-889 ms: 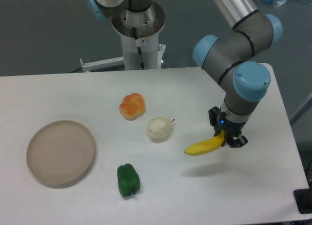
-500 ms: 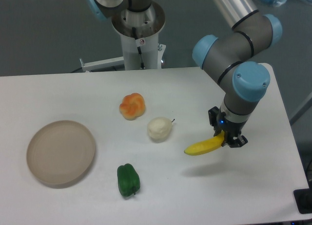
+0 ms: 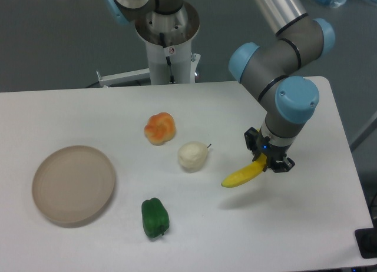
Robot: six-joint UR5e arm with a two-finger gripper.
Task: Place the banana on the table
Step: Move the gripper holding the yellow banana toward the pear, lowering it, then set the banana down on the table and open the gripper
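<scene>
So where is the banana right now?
The banana is on the right of the camera view, held around its middle by the gripper above the table, just right of the pear.

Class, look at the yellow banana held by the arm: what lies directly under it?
Under the banana is bare white table with the banana's faint shadow; nothing else sits there. The end effector covers the banana's middle, so that part is hidden.

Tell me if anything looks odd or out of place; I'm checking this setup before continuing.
Nothing looks spilled or damaged. The end effector holds the banana around its middle, tilted above the table. The plate is bare.
</scene>
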